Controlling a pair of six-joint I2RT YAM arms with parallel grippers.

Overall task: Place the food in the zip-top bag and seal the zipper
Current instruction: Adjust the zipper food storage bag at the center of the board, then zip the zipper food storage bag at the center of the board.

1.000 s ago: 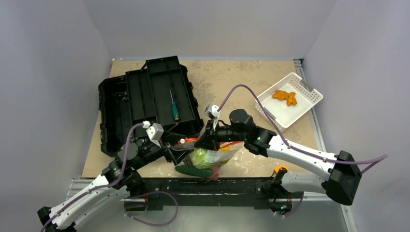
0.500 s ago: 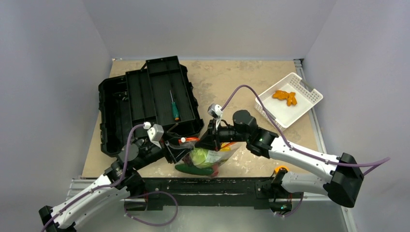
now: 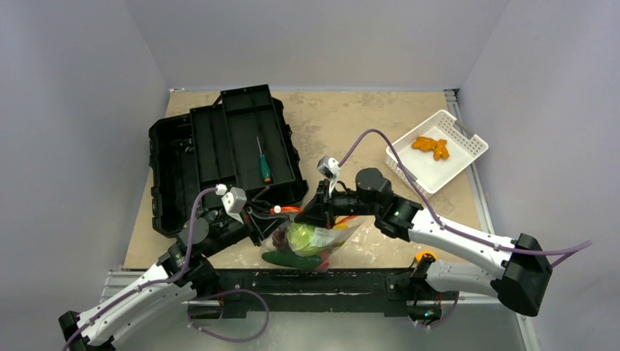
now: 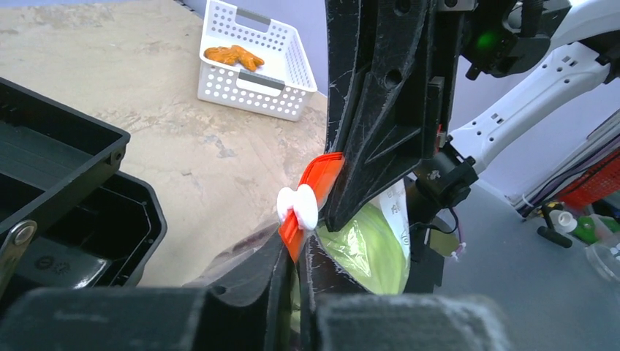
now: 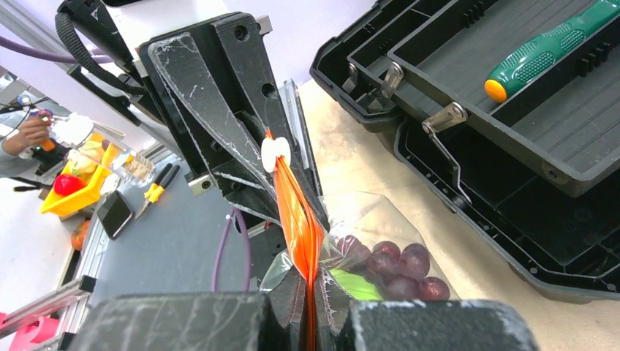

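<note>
Holding the zipper taut between them, the left pincer and right pincer are each clamped on it so the zip-top bag, food inside, can be sealed.

Robotics laboratory, enclosed test cell. Plain grey partition walls surround a tan tabletop; an aluminium rail carries the bolted left arm and right arm, both trailing purple cabling. An adjoining grey bench holds pliers, a phone and a yellow parts bin.
</note>
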